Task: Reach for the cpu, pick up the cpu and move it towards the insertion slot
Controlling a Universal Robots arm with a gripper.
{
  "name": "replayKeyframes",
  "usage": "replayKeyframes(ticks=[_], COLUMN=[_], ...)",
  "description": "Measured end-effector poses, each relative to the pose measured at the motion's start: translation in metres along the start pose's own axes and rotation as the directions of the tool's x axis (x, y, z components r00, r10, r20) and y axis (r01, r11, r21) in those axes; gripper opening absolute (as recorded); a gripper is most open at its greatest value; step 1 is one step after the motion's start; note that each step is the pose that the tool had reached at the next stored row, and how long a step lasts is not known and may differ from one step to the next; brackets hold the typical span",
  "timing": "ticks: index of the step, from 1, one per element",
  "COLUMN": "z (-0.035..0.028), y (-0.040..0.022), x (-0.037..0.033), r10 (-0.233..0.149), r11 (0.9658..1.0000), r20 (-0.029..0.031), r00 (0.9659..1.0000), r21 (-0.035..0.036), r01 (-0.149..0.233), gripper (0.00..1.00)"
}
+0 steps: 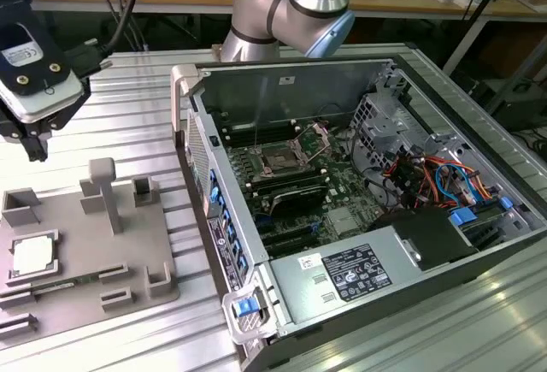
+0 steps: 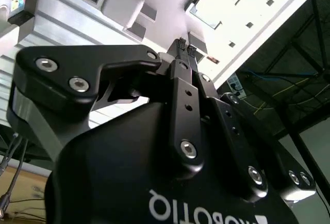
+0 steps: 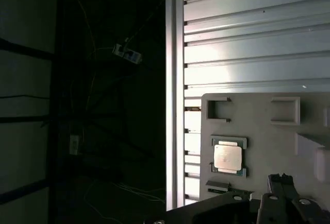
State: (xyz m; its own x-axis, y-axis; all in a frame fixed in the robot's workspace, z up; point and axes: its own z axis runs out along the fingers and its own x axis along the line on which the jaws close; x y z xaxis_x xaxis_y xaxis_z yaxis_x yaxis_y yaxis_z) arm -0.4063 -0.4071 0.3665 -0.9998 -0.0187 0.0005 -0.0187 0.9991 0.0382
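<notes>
The cpu (image 1: pixel 34 255), a flat silvery square, lies in a recess of the grey plastic tray (image 1: pixel 85 256) at the exterior view's left. In both wrist views the cpu (image 3: pixel 228 158) (image 2: pixel 215 3) sits untouched in that recess. My gripper (image 1: pixel 36 148) hangs in the air above the table, high over the tray and well clear of the chip. Its black fingertips (image 2: pixel 180 45) are pressed together with nothing between them, and the gripper (image 3: pixel 281 179) points down at the tray. The insertion slot (image 1: pixel 282 160), with its silver frame and raised bracket, is on the motherboard inside the open computer case.
The open computer case (image 1: pixel 359 218) fills the exterior view's right, with cables, drive cage and a power supply inside. Upright grey posts (image 1: pixel 102 188) rise from the tray. The ribbed metal table (image 1: pixel 128 124) runs under everything, and its edge (image 3: pixel 175 105) drops off beside the tray.
</notes>
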Motion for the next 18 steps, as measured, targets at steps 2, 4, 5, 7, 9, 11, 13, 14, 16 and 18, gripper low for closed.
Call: replayKeyframes(ticks=[2,4,5,7,9,11,13,14,16,18], z=[0.0005,0.0012,0.0012,0.0012,0.0011,0.0011,0.0023,0.0035,0.0069,0.0108], y=[0.0001,0.0003,0.0003,0.0003,0.0003,0.0003,0.0004,0.0003,0.0003,0.0002], x=[0.0056,0.0176,0.0202,0.0202,0.0204,0.0204,0.0223,0.024,0.0292,0.0339], r10=[0.0,0.0,0.0,0.0,0.0,0.0,0.0,0.0,0.0,-0.001], r11=[1.0,1.0,1.0,1.0,1.0,1.0,1.0,1.0,1.0,1.0], r20=[-0.0004,-0.0018,-0.0019,-0.0019,-0.002,-0.0019,-0.0024,-0.0027,-0.0028,-0.0028], r00=[1.0,1.0,1.0,1.0,1.0,1.0,1.0,1.0,1.0,1.0], r21=[0.0,-0.0001,-0.0001,-0.0001,0.0,0.0,-0.0001,0.0,0.0,-0.0001], r01=[0.0,0.0,0.0,0.0,0.0,0.0,0.0,0.0,0.0,0.001], gripper=[0.11,0.11,0.11,0.11,0.11,0.24,0.36,0.42,0.48,0.54])
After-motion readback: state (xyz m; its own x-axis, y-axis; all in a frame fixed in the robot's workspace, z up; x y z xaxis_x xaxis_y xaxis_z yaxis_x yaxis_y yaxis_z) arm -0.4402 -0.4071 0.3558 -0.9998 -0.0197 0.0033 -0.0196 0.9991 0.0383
